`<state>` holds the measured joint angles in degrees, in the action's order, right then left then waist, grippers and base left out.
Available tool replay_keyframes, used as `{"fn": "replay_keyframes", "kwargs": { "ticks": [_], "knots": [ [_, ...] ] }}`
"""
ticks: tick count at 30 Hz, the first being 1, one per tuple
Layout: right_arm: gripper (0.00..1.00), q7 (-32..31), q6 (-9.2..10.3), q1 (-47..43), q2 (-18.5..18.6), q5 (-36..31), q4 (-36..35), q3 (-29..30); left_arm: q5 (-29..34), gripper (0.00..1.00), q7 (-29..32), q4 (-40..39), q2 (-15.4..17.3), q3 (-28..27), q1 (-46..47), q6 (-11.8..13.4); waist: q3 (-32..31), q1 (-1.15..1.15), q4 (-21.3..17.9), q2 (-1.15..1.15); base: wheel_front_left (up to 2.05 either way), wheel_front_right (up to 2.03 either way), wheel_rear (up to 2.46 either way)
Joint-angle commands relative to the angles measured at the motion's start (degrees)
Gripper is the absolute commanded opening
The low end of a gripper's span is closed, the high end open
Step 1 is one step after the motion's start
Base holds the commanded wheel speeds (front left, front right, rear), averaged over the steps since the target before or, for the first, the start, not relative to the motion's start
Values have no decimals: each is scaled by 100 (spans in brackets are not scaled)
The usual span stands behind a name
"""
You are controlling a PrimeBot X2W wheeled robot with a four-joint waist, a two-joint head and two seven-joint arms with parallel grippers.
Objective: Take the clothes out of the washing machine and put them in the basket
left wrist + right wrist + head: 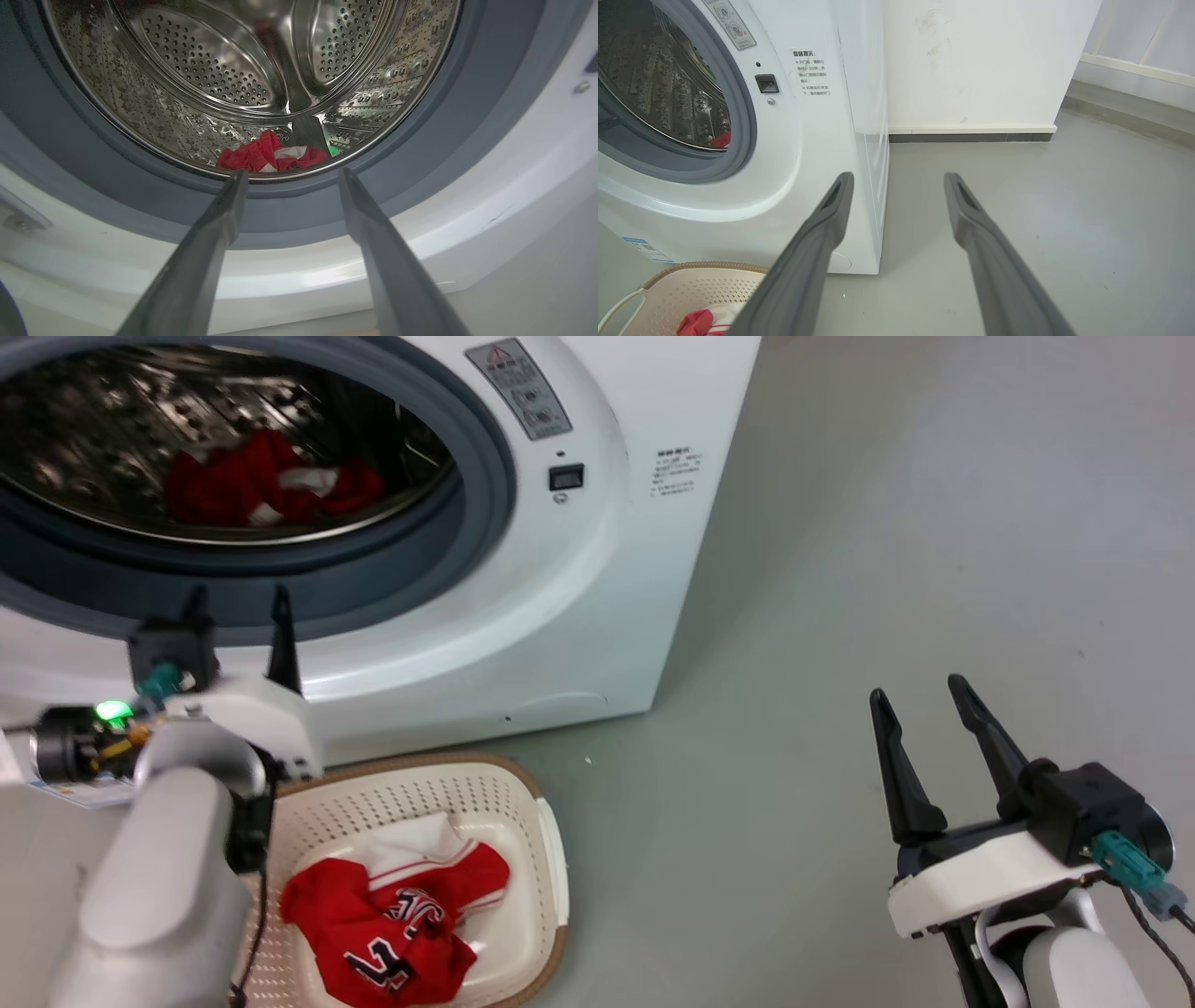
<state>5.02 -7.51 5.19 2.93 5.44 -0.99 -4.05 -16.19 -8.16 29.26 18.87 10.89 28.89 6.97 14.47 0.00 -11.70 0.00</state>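
The white washing machine (597, 569) stands with its porthole uncovered. A red garment with white trim (266, 485) lies at the bottom of the steel drum, also seen as red cloth (268, 156) past my left fingers. Another red garment with black-and-white lettering (397, 919) lies in the cream basket (551, 859) on the floor below the porthole. My left gripper (238, 602) is open and empty, just in front of the grey gasket's lower edge. My right gripper (920, 695) hangs open and empty over the floor to the right of the machine.
Grey floor (934, 523) spreads to the right of the machine. A white wall with a dark skirting (971, 137) stands behind it. The basket's rim (705, 267) sits close to the machine's front.
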Motion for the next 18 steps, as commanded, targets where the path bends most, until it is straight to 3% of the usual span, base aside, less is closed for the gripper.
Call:
{"fn": "replay_keyframes", "kwargs": {
  "ticks": [1,10,18],
  "knots": [
    [100,65,4,163,-11,92,39,-34,40,100,119,139,141,-22,292,-50,459,0,-331,0,0,0,0],
    [100,475,4,592,-11,401,369,-217,112,100,651,872,712,-55,1630,-277,1401,0,-809,0,0,0,0],
    [100,781,4,892,-11,662,727,-456,211,100,1243,1488,1238,9,2703,-519,1871,0,-1163,0,0,0,0]
  ]
}}
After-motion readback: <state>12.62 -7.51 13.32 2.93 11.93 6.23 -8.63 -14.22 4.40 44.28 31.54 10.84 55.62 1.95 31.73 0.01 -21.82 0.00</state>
